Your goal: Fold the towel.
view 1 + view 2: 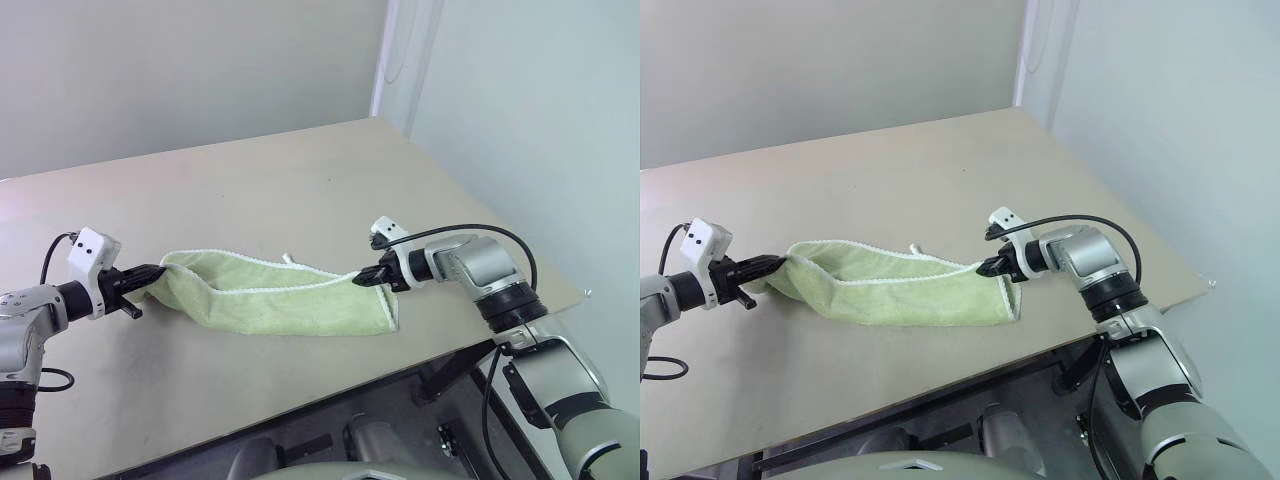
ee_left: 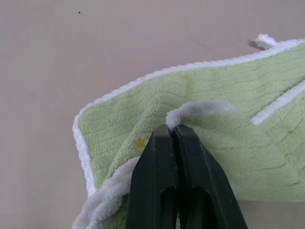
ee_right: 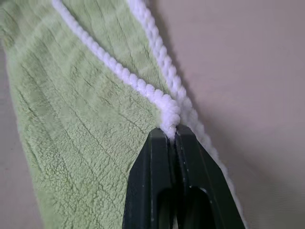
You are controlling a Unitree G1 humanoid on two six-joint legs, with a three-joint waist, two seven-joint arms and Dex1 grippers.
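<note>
Towel [image 1: 275, 297] hangs stretched between your grippers, sagging onto the table [image 1: 300, 180]. Left gripper [image 1: 150, 274] and right gripper [image 1: 366, 277] are each clamped on a hem; the right seemingly pinches only edging, so pulling could slip it free.

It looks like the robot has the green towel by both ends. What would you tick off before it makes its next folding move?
1. Left gripper shut on the towel hem: ok.
2. Right gripper shut on the hem at the other end: ok.
3. Towel hangs between both grippers without twisting: cannot tell, the middle sags in layers.
4. Bare table beyond the towel to lay it down: ok.
5. Towel's edges lined up: not ok.
</note>
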